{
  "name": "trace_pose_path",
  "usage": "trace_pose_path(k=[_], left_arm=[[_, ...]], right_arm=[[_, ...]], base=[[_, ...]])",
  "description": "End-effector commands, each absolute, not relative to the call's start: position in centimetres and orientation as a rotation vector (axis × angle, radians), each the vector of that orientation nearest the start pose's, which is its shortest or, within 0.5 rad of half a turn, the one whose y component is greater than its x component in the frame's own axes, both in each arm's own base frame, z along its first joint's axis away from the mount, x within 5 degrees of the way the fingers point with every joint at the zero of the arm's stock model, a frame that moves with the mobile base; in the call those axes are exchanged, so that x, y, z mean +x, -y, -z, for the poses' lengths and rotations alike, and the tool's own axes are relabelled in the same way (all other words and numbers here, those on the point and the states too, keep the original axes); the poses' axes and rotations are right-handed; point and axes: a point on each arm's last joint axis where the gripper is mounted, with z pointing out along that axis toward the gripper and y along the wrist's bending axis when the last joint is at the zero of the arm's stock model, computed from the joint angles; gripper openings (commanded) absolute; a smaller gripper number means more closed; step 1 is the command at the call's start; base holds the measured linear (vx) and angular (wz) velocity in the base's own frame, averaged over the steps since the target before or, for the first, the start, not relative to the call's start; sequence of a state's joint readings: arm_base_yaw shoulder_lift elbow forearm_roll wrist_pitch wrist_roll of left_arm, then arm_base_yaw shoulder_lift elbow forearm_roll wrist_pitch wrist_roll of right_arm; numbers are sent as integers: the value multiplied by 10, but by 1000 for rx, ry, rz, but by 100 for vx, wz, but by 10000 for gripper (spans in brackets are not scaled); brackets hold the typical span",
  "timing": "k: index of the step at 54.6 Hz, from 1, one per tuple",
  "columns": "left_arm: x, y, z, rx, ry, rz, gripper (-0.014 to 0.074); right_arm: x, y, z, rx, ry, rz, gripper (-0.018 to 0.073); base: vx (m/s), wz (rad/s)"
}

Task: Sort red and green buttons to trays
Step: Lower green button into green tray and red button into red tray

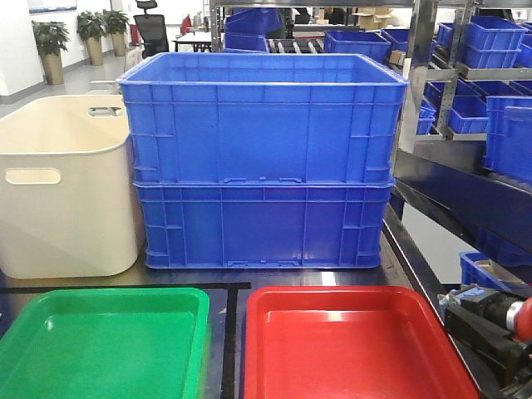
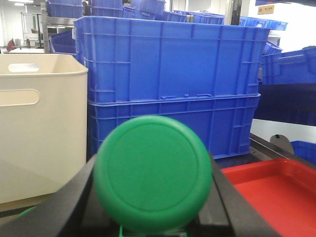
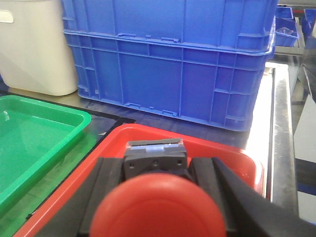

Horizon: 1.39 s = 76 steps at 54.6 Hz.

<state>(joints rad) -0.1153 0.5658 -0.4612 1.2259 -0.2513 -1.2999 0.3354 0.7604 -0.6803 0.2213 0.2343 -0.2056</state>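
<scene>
The left end effector (image 2: 150, 215) is clamped on a green domed-cap push button (image 2: 153, 170), with the red glossy plastic tray (image 2: 276, 192) lying to its right. The right end effector (image 3: 163, 197) grips a red domed-cap push button (image 3: 158, 210) over that tray, and the green glossy plastic tray (image 3: 34, 128) lies to its left.
</scene>
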Motion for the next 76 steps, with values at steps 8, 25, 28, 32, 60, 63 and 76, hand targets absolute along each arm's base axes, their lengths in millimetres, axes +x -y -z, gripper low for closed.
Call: trace_pose_path(k=[8,25,28,32,60,63,76], left_arm=[[116,38,-342,216,-1453,385,21],[116,38,-342,216,-1453,385,21],[116,38,-342,216,-1453,385,21],[116,38,-342,215,-1453,384,21],[116,37,-342,213,-1455,382,21],[116,37,-342,213,-1456,382,21],[136,40,-332,211,-1541,392,21]], right_arm=[[149,-56,-370,-298,-1641,-287,-9],[150,-55,-371,-296,-1634,-287,-9],[150,-55,-371,-296,-1634,-287,-9],[150,-55,-371,-296,-1634,-287,-9],[151,-56,-369,-297,-1649,-289,-9],[151,-56,-369,-297,-1649,-289,-9],[169,-62,-356,-314,-1722,-276,-9]], base=[[1,-4],[0,0],[0,0],[0,0],[0,0],[0,0],[0,0]])
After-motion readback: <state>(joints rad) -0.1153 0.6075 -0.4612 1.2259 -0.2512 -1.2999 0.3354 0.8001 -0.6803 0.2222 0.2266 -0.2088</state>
